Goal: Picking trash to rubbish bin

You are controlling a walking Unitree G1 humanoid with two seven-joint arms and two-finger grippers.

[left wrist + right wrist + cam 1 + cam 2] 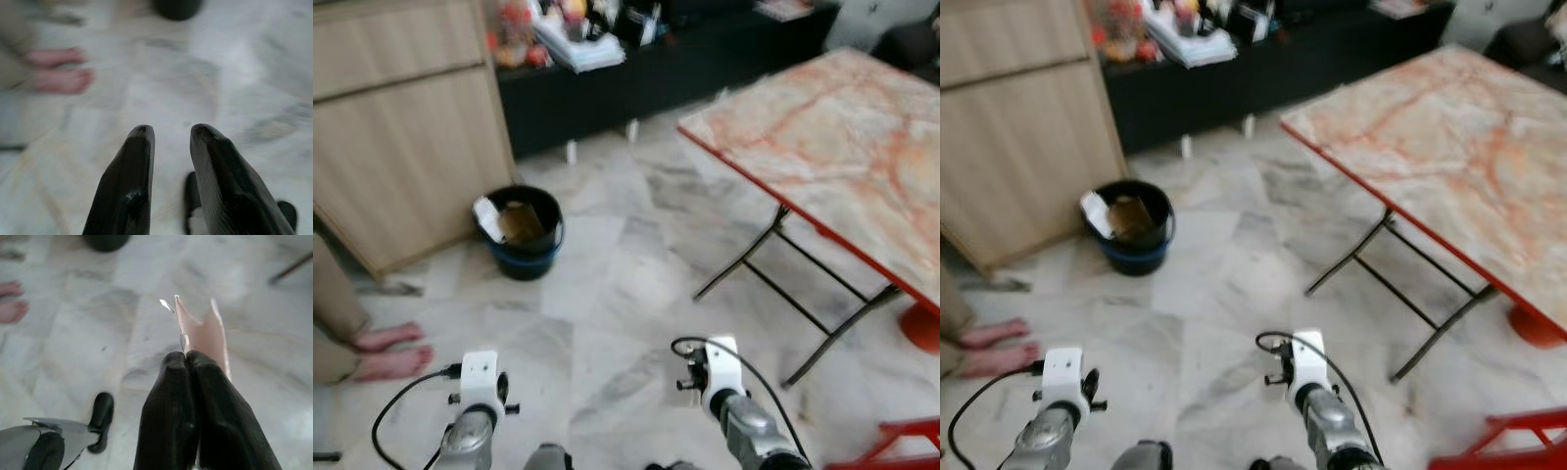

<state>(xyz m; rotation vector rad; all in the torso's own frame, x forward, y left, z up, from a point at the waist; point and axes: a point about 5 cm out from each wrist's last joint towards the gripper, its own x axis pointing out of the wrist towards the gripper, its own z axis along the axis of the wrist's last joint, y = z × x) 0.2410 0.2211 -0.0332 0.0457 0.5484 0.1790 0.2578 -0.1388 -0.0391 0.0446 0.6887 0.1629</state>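
A black rubbish bin [520, 233] with a blue base stands on the marble floor by the wooden cabinet, holding brown and white trash. My right gripper [187, 357] is shut on a torn pink wrapper [201, 333] that sticks out past its fingertips. My right wrist [720, 372] is low at the bottom centre of the eye views, well short of the bin. My left gripper [168, 132] is open with nothing between its fingers, held above the floor; its wrist [480, 384] is at the bottom left.
A folding table [847, 147] with a marble-pattern top and red rim stands on the right. A person's bare feet [393, 351] rest at the left edge. A wooden cabinet [406, 127] and a dark shelf [636, 69] line the back. Open floor lies between me and the bin.
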